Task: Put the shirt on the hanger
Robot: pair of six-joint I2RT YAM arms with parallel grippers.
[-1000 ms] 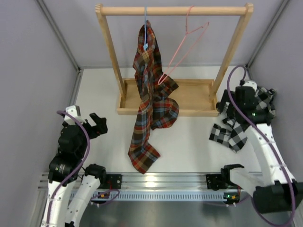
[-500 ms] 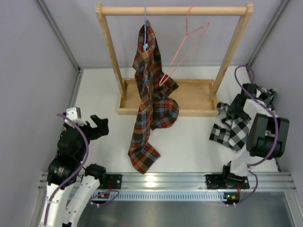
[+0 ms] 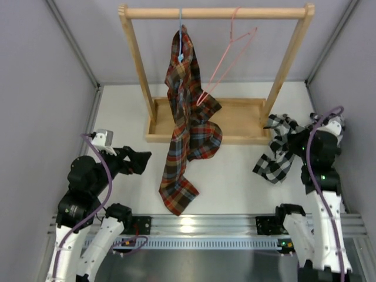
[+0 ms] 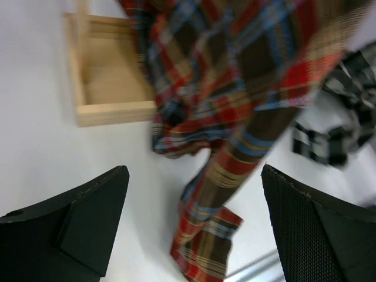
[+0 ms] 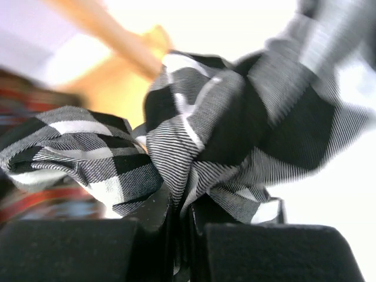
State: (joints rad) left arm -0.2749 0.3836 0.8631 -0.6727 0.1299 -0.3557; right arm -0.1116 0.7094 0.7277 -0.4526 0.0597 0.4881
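Note:
The black-and-white check shirt hangs bunched over the table at the right, beside the wooden rack's right post. My right gripper is shut on a fold of it; in the right wrist view the cloth is pinched between the shut fingers. The thin pink hanger hangs bare and tilted from the rack's top rail. My left gripper stands open over the table at the left, holding nothing; in its own view the fingers frame the tartan shirt's lower end. The check shirt shows blurred at that view's right.
A red, brown and blue tartan shirt hangs from a light blue hanger on the wooden rack and trails onto the table in front of the rack's base tray. Grey walls stand close on both sides.
My right gripper has shut on the check shirt and turned, drawing the cloth slightly left. My left gripper has moved right, toward the tartan shirt, still open.

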